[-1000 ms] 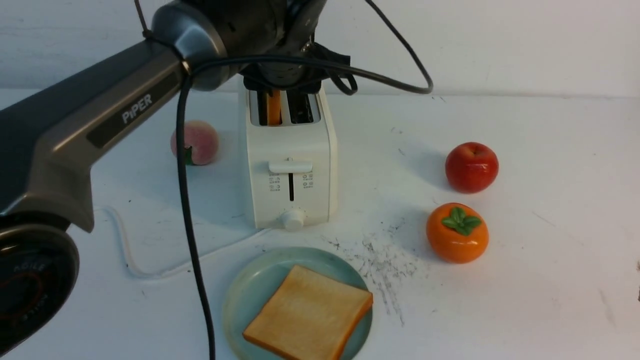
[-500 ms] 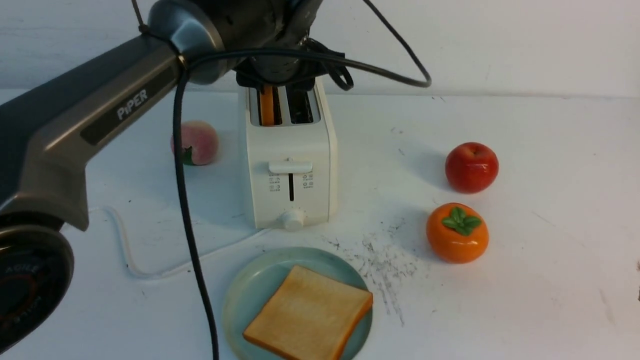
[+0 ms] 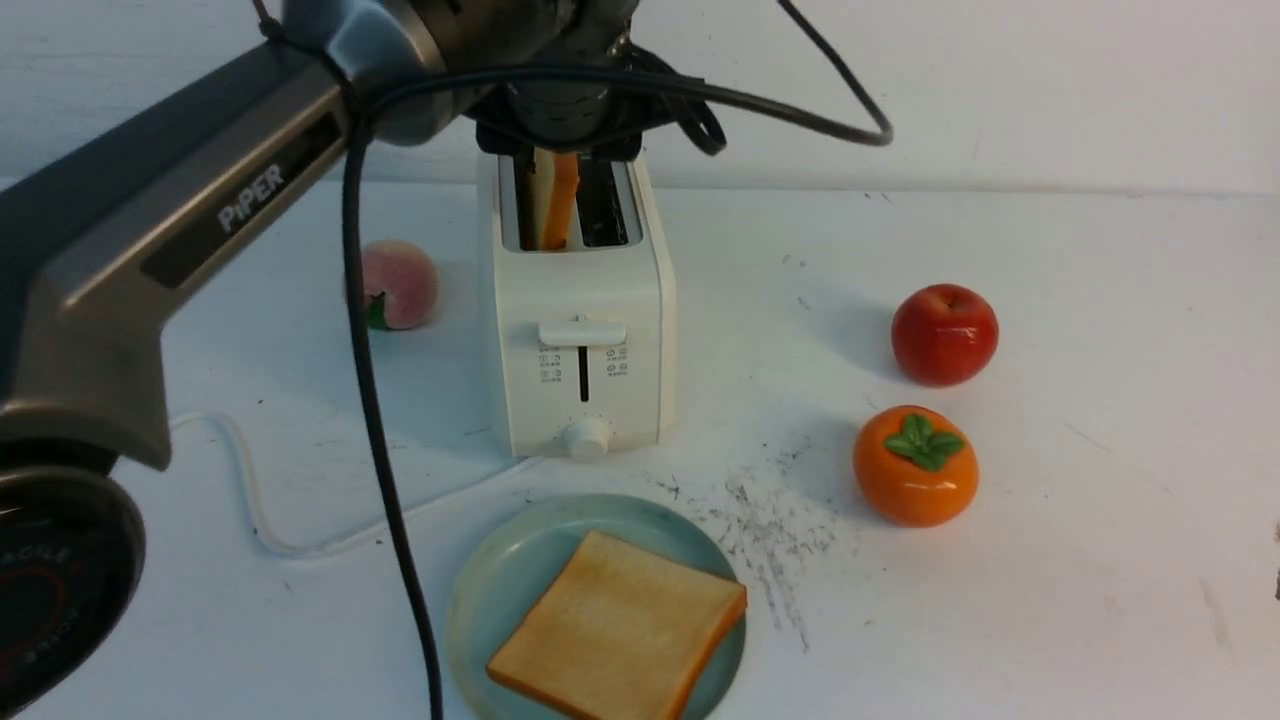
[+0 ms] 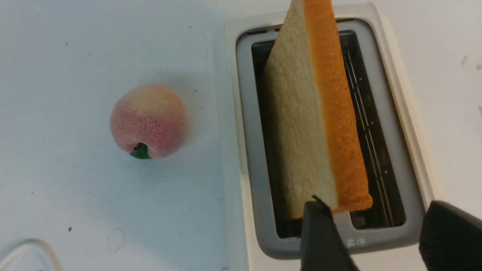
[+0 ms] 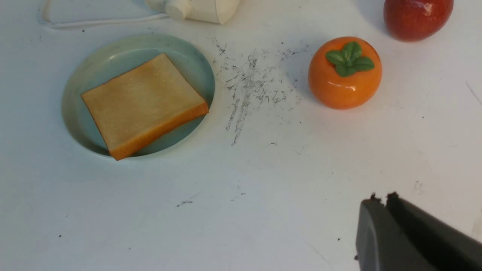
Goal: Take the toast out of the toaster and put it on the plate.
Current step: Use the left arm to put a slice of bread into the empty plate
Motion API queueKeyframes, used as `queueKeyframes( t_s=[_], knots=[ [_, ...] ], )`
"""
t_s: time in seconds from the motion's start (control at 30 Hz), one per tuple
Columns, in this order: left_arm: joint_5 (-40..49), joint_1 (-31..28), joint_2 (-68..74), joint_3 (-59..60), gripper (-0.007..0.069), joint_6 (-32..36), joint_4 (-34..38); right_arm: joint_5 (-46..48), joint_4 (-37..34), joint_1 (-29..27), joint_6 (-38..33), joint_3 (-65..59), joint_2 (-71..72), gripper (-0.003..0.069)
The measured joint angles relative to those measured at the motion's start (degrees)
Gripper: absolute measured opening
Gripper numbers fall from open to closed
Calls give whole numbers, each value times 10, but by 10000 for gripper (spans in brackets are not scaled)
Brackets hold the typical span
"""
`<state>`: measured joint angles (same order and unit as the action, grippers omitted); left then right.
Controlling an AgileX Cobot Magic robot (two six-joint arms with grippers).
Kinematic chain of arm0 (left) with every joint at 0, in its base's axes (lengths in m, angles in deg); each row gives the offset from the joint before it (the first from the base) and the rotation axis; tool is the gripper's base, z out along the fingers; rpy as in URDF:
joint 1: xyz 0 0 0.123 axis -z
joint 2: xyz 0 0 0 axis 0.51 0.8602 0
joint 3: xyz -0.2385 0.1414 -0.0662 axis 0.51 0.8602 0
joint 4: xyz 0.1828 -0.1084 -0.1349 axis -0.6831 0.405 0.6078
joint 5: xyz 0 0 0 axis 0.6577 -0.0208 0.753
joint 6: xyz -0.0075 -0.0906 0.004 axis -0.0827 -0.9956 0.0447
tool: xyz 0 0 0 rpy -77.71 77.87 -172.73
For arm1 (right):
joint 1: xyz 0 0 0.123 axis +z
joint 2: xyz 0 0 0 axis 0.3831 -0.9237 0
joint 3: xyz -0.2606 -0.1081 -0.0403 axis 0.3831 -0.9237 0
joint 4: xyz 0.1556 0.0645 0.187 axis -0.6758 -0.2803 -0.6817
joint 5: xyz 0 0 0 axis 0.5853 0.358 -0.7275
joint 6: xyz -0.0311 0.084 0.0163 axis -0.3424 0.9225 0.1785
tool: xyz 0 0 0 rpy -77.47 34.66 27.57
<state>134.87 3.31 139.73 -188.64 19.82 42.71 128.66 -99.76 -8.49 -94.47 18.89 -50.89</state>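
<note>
The white toaster (image 3: 583, 330) stands mid-table. A toast slice (image 3: 555, 205) sticks up out of its left slot, tilted. My left gripper (image 3: 555, 150) is above that slot, part open around this toast (image 4: 316, 124). In the left wrist view the gripper (image 4: 372, 201) has one finger (image 4: 320, 237) against the toast's pale face. The other finger (image 4: 448, 233) stands a little off the crust. A second toast slice (image 3: 620, 630) lies flat on the teal plate (image 3: 490, 570) in front of the toaster. My right gripper (image 5: 382, 195) is shut and empty over bare table, right of the plate (image 5: 113, 56).
A peach (image 3: 398, 285) sits left of the toaster. A red apple (image 3: 944, 334) and an orange persimmon (image 3: 915, 465) sit to the right. The toaster's white cord (image 3: 260, 500) loops at the left. My arm's black cable (image 3: 385, 500) hangs in front of the plate's left side.
My left arm has moved up. The toast is still in the left slot and now leans over. The plate and fruit have not moved.
</note>
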Motion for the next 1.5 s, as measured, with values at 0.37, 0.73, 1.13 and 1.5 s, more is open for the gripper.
queueKeyframes(
  t_s=[0.37, 0.73, 1.13, 1.5],
  knots=[
    [-47, 0, 41, 0, 357, 1, -44, 0, 0, 0, 0, 0, 0, 41],
    [-47, 0, 63, 0, 355, 1, -85, 1, 0, 0, 0, 0, 0, 48],
    [-55, 0, 79, 0, 102, 14, -125, 1, -1, 0, 0, 0, 0, 57],
    [-10, 0, -122, 1, 102, 20, -38, 1, -4, 0, 0, 0, 0, 66]
  ],
)
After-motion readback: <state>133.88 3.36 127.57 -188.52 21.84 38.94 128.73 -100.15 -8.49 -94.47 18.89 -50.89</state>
